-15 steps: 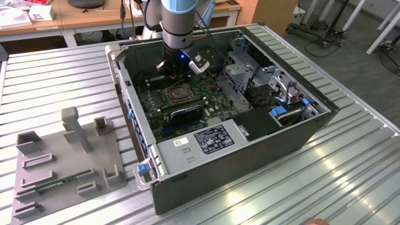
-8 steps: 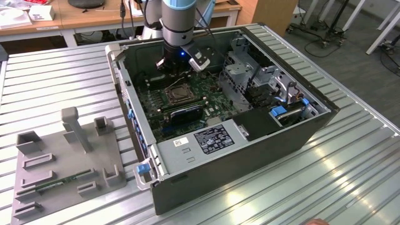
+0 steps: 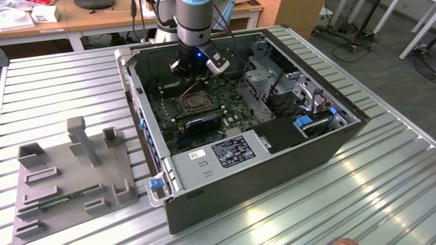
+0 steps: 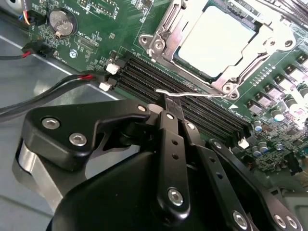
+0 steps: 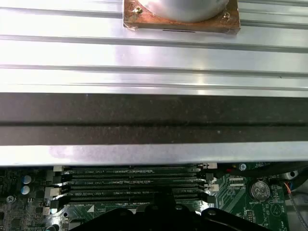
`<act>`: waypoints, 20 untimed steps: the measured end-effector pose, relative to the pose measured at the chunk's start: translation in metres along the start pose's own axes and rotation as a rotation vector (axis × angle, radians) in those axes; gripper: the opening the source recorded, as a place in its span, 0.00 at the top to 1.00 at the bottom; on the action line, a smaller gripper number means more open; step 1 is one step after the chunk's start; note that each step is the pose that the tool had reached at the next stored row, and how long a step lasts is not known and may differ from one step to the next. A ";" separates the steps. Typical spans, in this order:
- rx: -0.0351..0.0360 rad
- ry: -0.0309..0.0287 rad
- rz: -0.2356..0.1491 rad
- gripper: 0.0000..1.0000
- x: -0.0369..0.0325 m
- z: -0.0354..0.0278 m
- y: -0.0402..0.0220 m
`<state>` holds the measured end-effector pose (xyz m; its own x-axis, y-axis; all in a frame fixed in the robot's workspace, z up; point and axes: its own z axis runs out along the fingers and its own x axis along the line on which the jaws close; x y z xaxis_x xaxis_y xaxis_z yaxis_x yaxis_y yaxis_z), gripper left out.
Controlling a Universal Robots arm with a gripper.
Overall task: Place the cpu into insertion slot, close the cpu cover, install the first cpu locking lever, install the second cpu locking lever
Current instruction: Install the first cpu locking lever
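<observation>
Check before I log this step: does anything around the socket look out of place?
One lever is unlatched: it angles up off the cover, pinched in the end effector. The cpu looks seated flat.

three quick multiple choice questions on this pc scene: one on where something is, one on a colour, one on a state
1. Where is the cpu?
A on the grey fixture
B in the slot
C on the table

2. What colour is the motherboard?
A green
B red
C white

3. How is the cover?
A standing upright
B down over the cpu
C off the board

Answers:
1 B, the chip's pale top sits inside the socket's metal rim.
2 A, the board is green around the socket.
3 B, the frame lies flat round the chip, with the gripper shut on the lever.
</observation>
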<state>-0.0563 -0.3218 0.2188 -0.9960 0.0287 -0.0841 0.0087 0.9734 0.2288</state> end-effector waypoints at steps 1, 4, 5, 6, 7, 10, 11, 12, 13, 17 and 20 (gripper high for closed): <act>-0.0010 -0.0001 0.000 0.89 -0.0001 -0.0006 0.0002; -0.0031 -0.0004 0.000 0.89 -0.0002 -0.0011 0.0008; -0.0035 -0.0005 0.000 0.89 -0.0002 -0.0011 0.0012; -0.0037 -0.0005 0.000 0.89 -0.0001 -0.0012 0.0018; -0.0040 -0.0006 0.000 0.89 -0.0001 -0.0013 0.0024; -0.0041 -0.0005 0.000 0.89 -0.0003 -0.0029 0.0041; -0.0043 -0.0006 0.000 0.89 -0.0004 -0.0035 0.0046; -0.0045 -0.0006 0.000 0.89 -0.0004 -0.0045 0.0050; -0.0047 -0.0006 0.000 0.89 -0.0005 -0.0054 0.0055; -0.0053 -0.0007 0.000 0.89 -0.0009 -0.0098 0.0073; -0.0054 -0.0006 0.000 0.89 -0.0011 -0.0121 0.0081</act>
<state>-0.0562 -0.3166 0.2324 -0.9960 0.0289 -0.0847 0.0083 0.9722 0.2340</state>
